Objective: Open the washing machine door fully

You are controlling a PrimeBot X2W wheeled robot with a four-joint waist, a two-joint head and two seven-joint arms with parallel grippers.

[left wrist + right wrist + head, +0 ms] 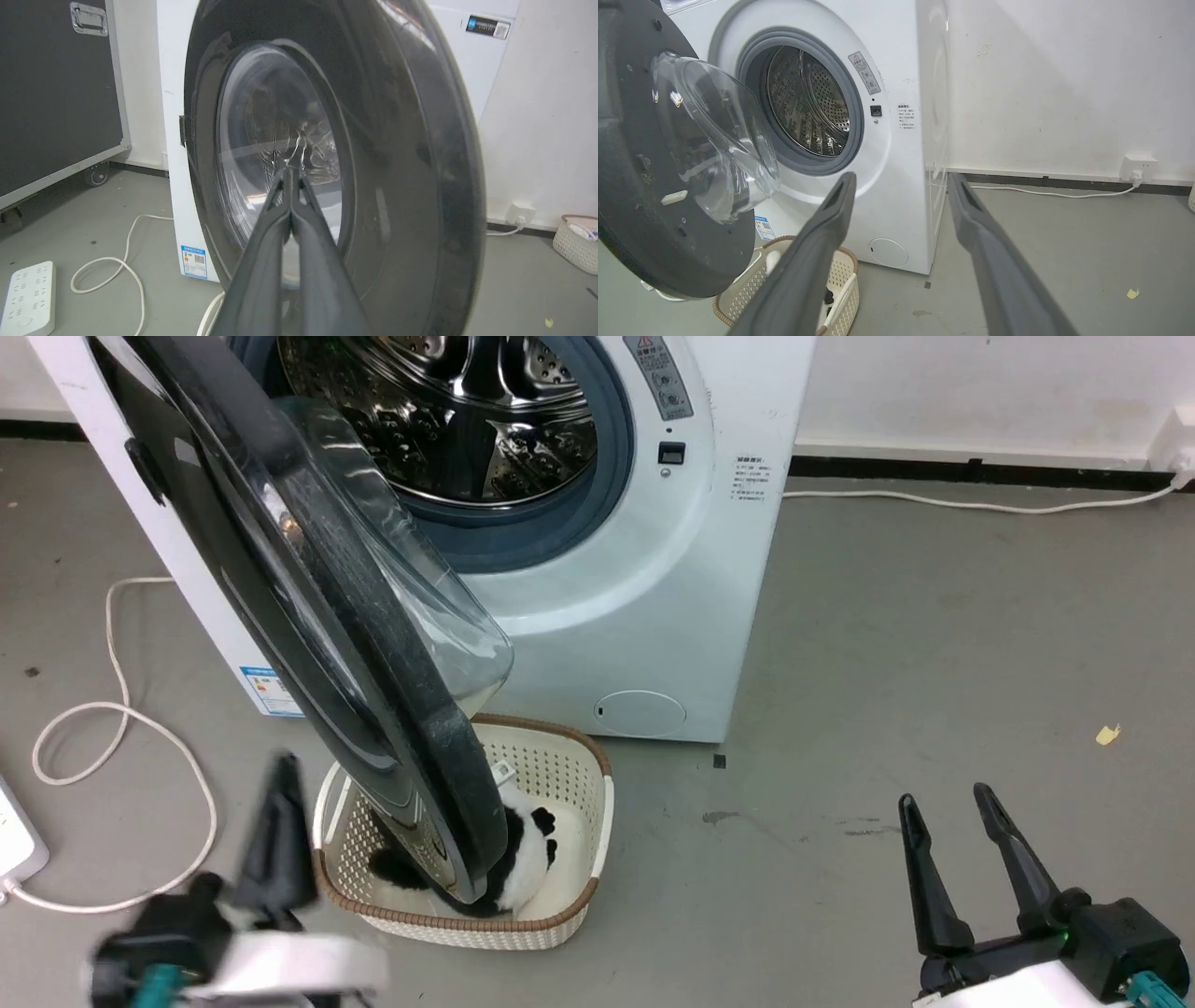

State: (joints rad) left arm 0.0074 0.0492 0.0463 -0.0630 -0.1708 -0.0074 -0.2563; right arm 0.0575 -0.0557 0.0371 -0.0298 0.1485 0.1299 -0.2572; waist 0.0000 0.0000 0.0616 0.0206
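The washing machine (653, 569) stands at the far side against the wall, and the washing machine door (373, 644), hinged on its left, stands out toward the near side with the steel drum (467, 411) exposed. The door's lower rim hangs over the left part of a cream laundry basket (583, 775), which sits on the floor just in front of the machine and holds a black-and-white plush toy (527, 859). The left gripper (290, 173) is on the left of the door facing its glossy outer face, its fingers pressed together with nothing between them. Its tips are still short of the door, with a clear gap between. The right gripper (943, 798) rests near and to the right, well apart from the door, with its fingers spread wide and empty. A looped white cable (121, 709) and a power strip (19, 845) lie on the floor to the left, and a wheeled black case (51, 93) stands further left beside the machine. To the right the grey floor (934, 644) is open, apart from a wall cable (934, 502) and a small yellow scrap (1107, 735).
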